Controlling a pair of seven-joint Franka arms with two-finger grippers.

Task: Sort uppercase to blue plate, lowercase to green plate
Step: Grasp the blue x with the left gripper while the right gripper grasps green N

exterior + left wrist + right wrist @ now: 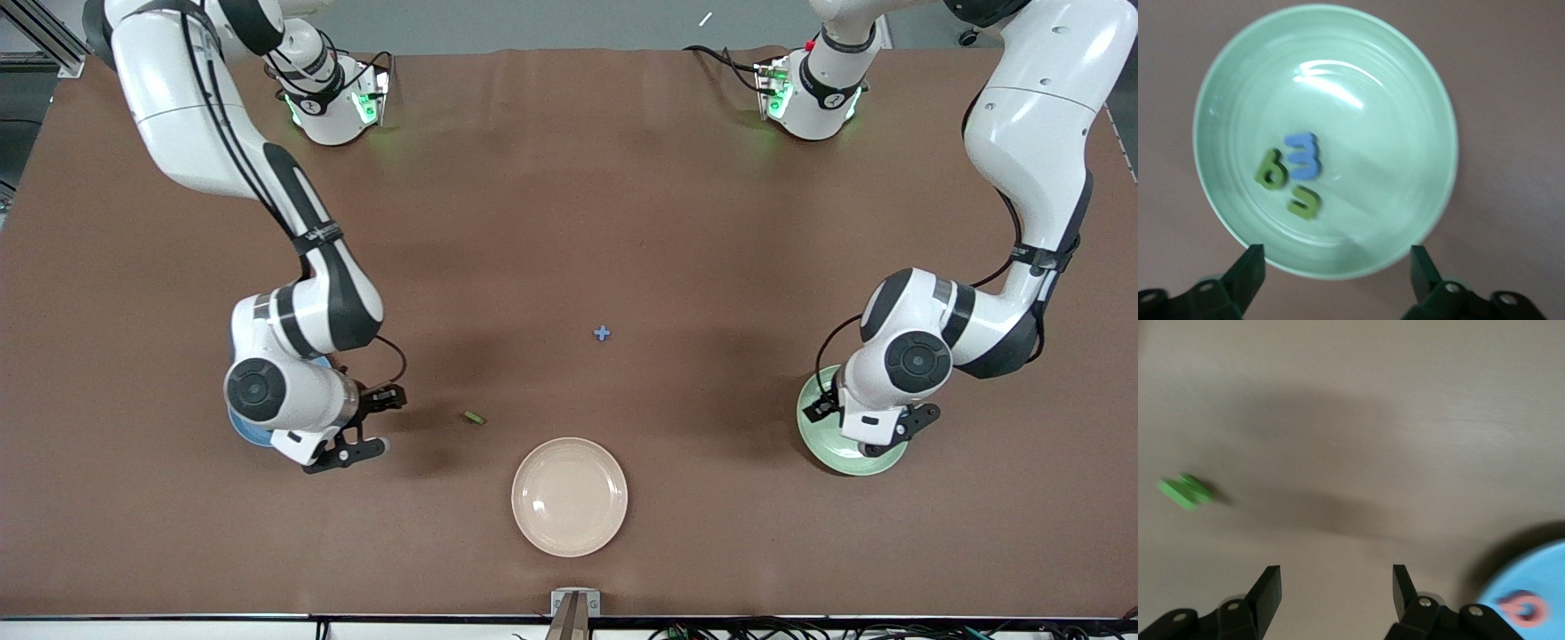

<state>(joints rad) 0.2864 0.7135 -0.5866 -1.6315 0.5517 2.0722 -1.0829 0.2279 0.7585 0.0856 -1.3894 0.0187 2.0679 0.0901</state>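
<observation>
The green plate [813, 427] lies toward the left arm's end of the table. My left gripper [876, 437] hangs over it, open and empty. In the left wrist view the green plate [1405, 133] holds three lowercase letters: a green b shape [1270, 170], a blue E-like letter [1303, 157] and a small green n shape [1305, 202]. The blue plate [247, 436] is mostly hidden under the right arm. My right gripper [378, 423] is open over bare table beside it. A pinkish-red Q [1523, 608] lies on the blue plate [1538, 577]. A blue x [602, 333] and a green letter [474, 417] lie on the table.
A cream plate [569, 496] with nothing on it sits near the table's front edge, midway between the arms. The green letter [1185, 491] shows off to one side in the right wrist view. A brown mat [569, 204] covers the table.
</observation>
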